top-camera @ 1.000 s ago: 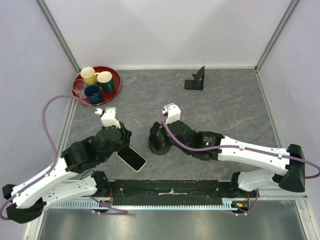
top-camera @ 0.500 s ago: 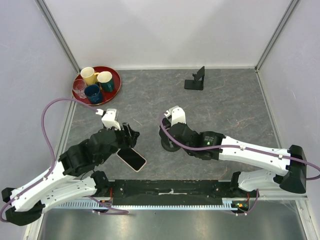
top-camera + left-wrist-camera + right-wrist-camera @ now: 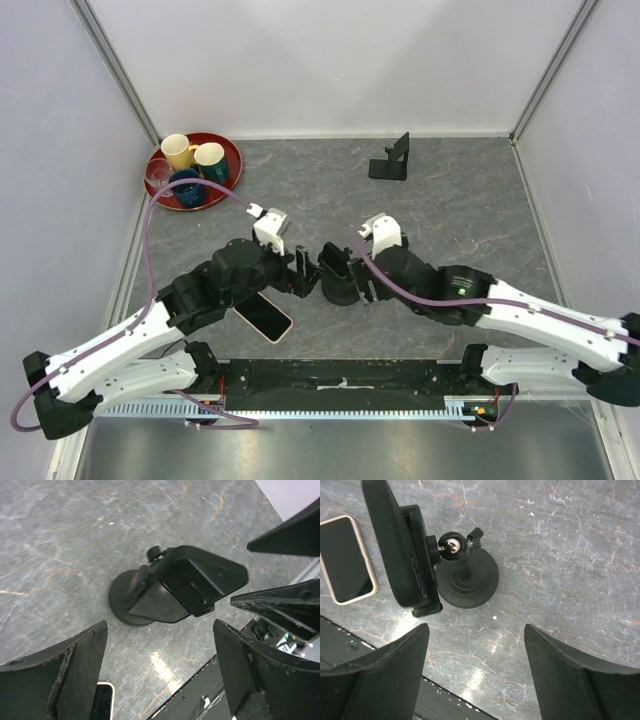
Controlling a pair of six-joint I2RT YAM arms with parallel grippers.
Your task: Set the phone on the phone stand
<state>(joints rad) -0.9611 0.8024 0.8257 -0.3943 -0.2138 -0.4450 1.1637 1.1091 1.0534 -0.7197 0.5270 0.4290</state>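
Note:
The phone [image 3: 263, 315], dark-screened with a pale rim, lies flat near the table's front edge, also in the right wrist view [image 3: 346, 560] and half hidden behind a finger in the left wrist view [image 3: 102, 700]. The phone stand [image 3: 390, 160], small and black with an angled back plate, sits far back right. Between the arms stands a black round-based holder [image 3: 338, 280] with a ball joint and cradle [image 3: 410, 555] [image 3: 170, 587]. My left gripper [image 3: 305, 272] [image 3: 160, 675] is open just left of it. My right gripper [image 3: 358, 275] [image 3: 477, 672] is open just right of it. Neither holds anything.
A red tray [image 3: 233, 170] with several cups sits at the back left corner. Frame posts and white walls bound the table on three sides. A black rail [image 3: 340, 378] runs along the near edge between the arm bases.
Both grippers have opened. The left arm swung right from above the phone to the round-based holder. The right arm shifted right, and the holder moved a little right with it.

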